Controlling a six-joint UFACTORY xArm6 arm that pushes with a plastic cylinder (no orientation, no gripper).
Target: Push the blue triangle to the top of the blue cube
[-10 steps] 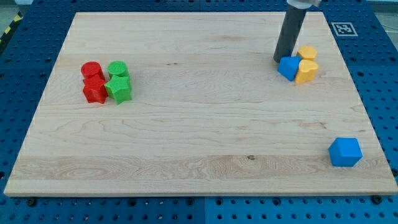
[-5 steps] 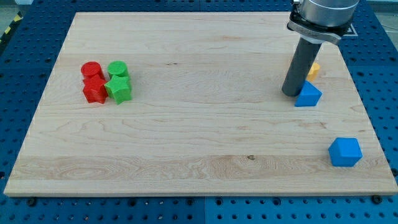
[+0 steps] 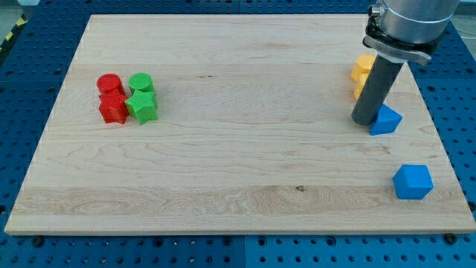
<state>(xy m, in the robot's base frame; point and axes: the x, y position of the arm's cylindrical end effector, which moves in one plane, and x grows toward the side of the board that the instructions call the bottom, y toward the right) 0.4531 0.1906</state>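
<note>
The blue triangle (image 3: 387, 120) lies on the wooden board (image 3: 238, 171) at the view's right. My tip (image 3: 365, 120) touches its left side. The blue cube (image 3: 413, 182) sits below the triangle, near the board's lower right corner, a little to the right of it. A gap of bare board separates the two blue blocks.
Two yellow blocks (image 3: 362, 73) sit just above my tip, partly hidden behind the rod. A red cylinder (image 3: 109, 83), a red block (image 3: 113, 107), a green cylinder (image 3: 140, 82) and a green block (image 3: 142, 106) cluster at the view's left.
My tip has pushed the blue triangle down and to the right, away from the yellow blocks and closer to the blue cube. The other blocks have not moved.
</note>
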